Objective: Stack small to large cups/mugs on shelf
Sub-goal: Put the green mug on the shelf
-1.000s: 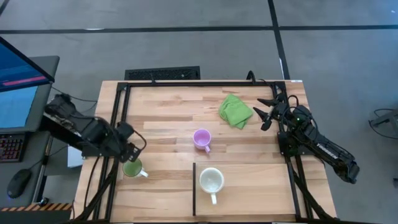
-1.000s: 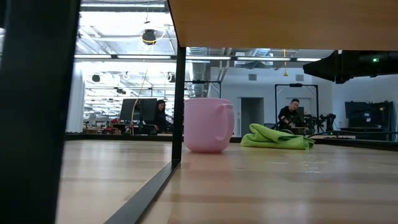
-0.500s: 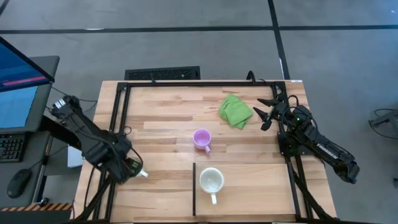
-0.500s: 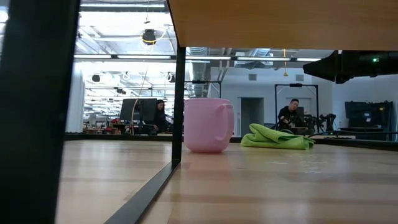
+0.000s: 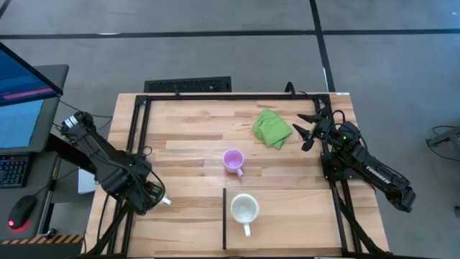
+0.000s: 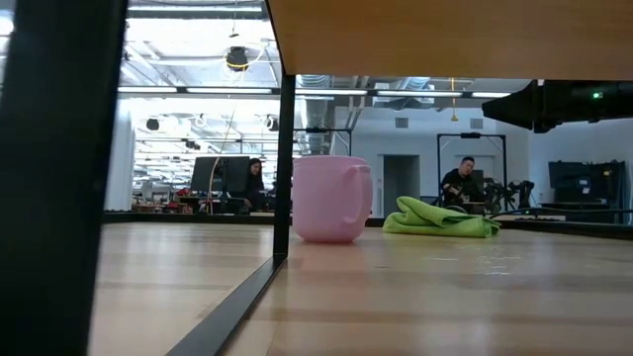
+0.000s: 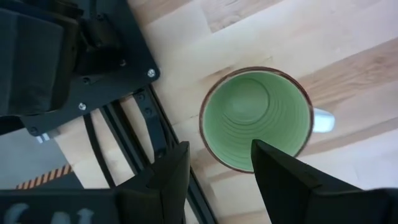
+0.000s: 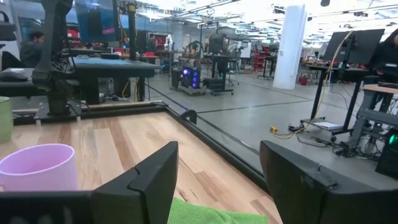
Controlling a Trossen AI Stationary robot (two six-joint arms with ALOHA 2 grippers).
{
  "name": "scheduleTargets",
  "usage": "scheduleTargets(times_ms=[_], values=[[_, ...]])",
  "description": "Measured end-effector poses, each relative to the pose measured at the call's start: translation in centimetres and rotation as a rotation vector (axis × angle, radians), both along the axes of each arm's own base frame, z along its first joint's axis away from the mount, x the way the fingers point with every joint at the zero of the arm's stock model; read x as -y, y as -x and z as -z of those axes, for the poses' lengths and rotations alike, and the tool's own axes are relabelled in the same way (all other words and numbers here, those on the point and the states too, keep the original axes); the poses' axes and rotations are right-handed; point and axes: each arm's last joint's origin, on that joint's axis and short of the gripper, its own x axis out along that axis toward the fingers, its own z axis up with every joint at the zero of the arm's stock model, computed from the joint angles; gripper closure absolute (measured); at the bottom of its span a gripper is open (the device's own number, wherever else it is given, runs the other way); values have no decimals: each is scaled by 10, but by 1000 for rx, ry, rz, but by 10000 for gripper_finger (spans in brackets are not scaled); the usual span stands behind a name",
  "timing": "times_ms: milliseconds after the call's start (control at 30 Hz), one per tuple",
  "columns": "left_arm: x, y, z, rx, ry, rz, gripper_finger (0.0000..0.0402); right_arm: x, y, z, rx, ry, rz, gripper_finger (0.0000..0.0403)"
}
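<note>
At the table's near left edge, the left gripper point(image 7: 214, 171) hangs spread above the green mug point(image 7: 256, 119), poised to grasp its rim.

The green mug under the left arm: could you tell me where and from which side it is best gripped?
Grip the green mug by its rim wall, coming straight down from above. It stands upright, mouth open, directly under the open left gripper. I would put one finger inside and one outside, on the side away from the handle.
</note>
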Motion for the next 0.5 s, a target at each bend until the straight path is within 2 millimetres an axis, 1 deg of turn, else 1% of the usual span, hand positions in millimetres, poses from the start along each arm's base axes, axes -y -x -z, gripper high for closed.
scheduleTargets(times_ms=[167, 367, 500], values=[[-2, 3, 13, -28, 6, -4, 237, 0, 0, 0, 0, 0, 0, 154], [-5, 6, 26, 42, 82, -8, 237, 0, 0, 0, 0, 0, 0, 154], [-11, 12, 34, 17, 86, -35, 237, 0, 0, 0, 0, 0, 0, 154]])
